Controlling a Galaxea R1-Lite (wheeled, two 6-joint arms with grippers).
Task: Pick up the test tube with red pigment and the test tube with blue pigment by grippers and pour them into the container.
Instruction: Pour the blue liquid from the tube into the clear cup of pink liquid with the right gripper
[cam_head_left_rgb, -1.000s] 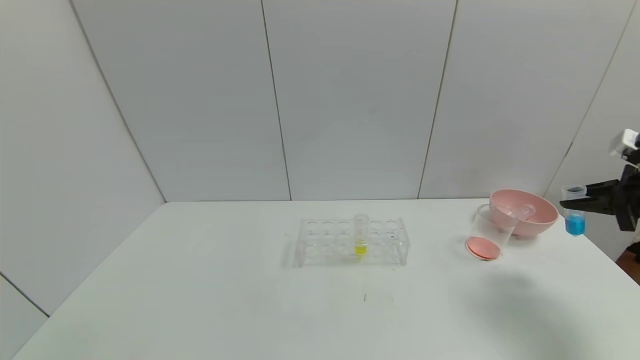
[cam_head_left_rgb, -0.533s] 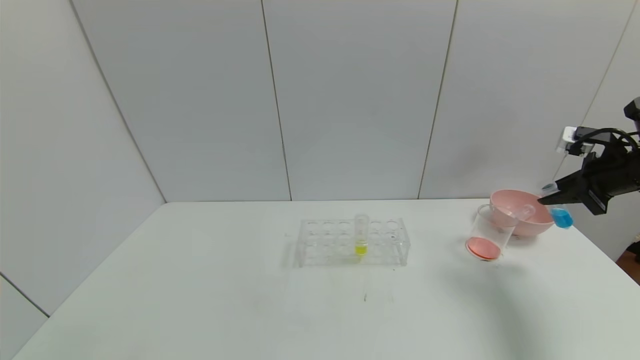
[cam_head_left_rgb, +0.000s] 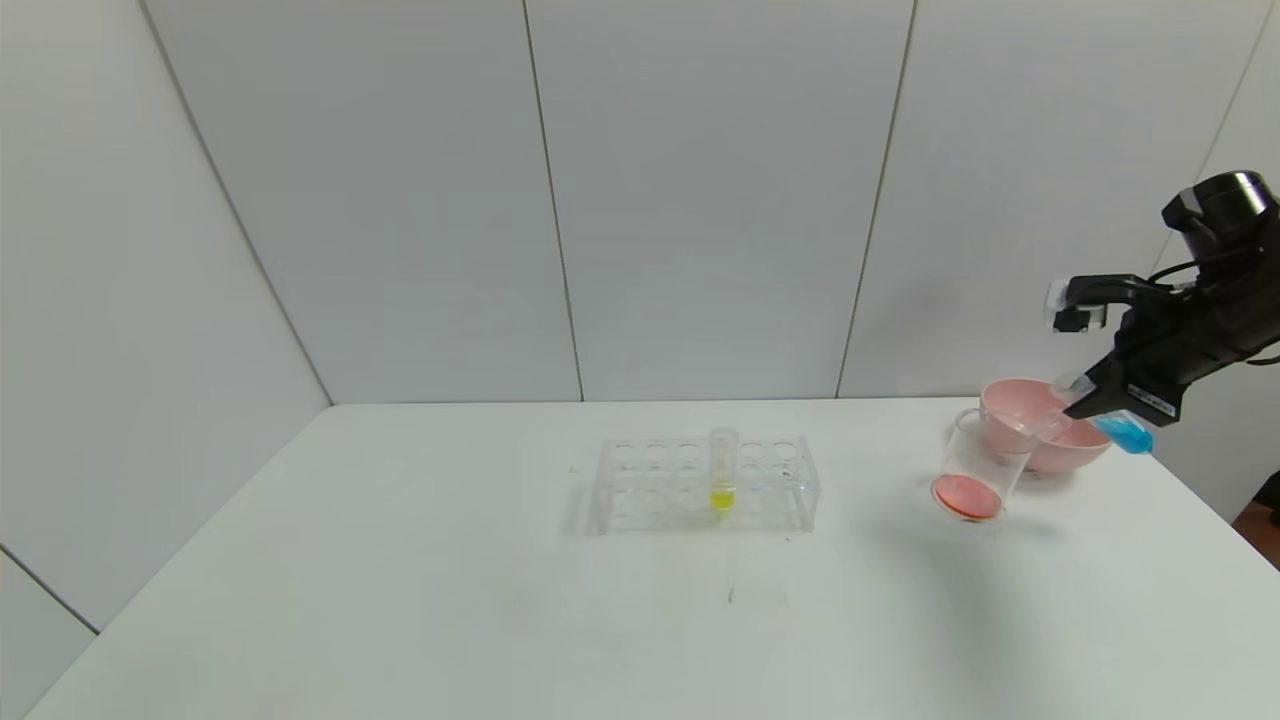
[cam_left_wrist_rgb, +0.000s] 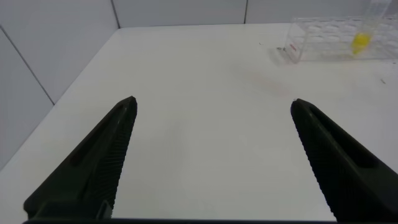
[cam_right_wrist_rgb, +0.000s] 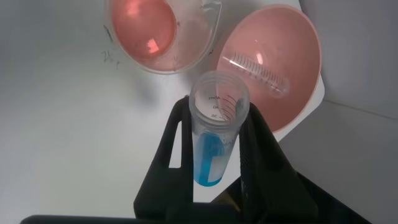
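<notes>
Right tool (cam_head_left_rgb: 1085, 398) clenched on the blue tube (cam_right_wrist_rgb: 213, 134), tipped mouth-first toward the beaker (cam_head_left_rgb: 975, 470) holding red liquid beside the pink bowl (cam_head_left_rgb: 1085, 450), probably to start pouring; left tool (cam_left_wrist_rgb: 211, 155) parked spread above the tabletop (cam_head_left_rgb: 500, 600).

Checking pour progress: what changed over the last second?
The right gripper, shut on the test tube with blue pigment, moved in from the table's right edge to over the pink bowl and tipped the tube from upright to mouth toward the container. Nothing poured yet. Container, bowl, rack and yellow tube stayed put.
</notes>
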